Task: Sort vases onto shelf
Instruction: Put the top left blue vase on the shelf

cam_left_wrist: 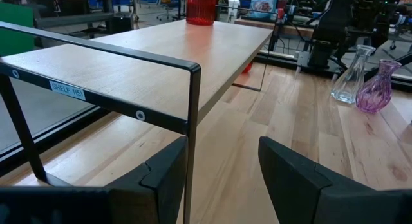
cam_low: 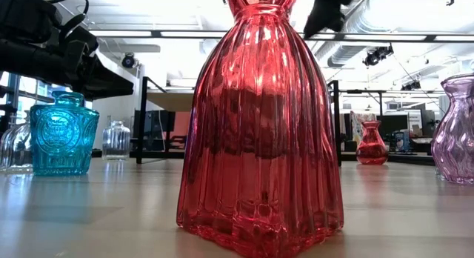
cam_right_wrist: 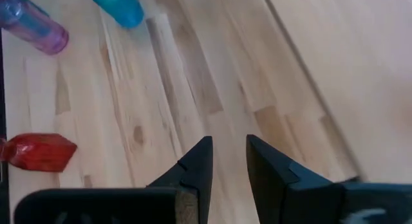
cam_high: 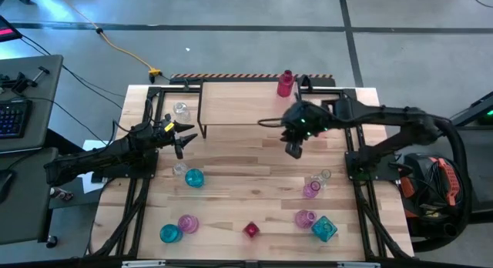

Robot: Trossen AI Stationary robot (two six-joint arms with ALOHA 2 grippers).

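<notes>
Vases sit scattered across the tabletop (cam_high: pixel 254 172) from above, and only one has made it up: a red vase (cam_high: pixel 285 83) stands at the far right corner of the shelf (cam_high: pixel 239 102). A clear vase (cam_high: pixel 181 110) waits just left of the shelf. Nearer the middle there's a teal vase (cam_high: pixel 194 178); along the near edge a second teal one (cam_high: pixel 170 234), a pink one (cam_high: pixel 188 223) and a small faceted red vase (cam_high: pixel 251 229). On the right, a clear bottle (cam_high: pixel 321 178) and a pink bottle (cam_high: pixel 310 189) stand together, with another pink vase (cam_high: pixel 305 219) and a square teal vase (cam_high: pixel 324 228) closer in. The left claw (cam_high: pixel 180 137) hovers by the shelf's left end, fingers apart, holding nothing. The right claw (cam_high: pixel 293 149) hangs off the shelf's front right, empty too.

Down at table level, the faceted red vase fills the picture, a teal jar (cam_low: pixel 63 134) to its left, a clear one (cam_low: pixel 115 140) beyond it, a small red vase (cam_low: pixel 371 144) far back on the table.

Left wrist now: fingers partly open either side of the shelf's black corner leg, wood top running away to the red vase, clear and pink bottles out on the tabletop.

Right wrist: fingers only narrowly parted over bare boards, nothing between them; the faceted red vase, a teal and a pink vase lie at the picture's edge.
</notes>
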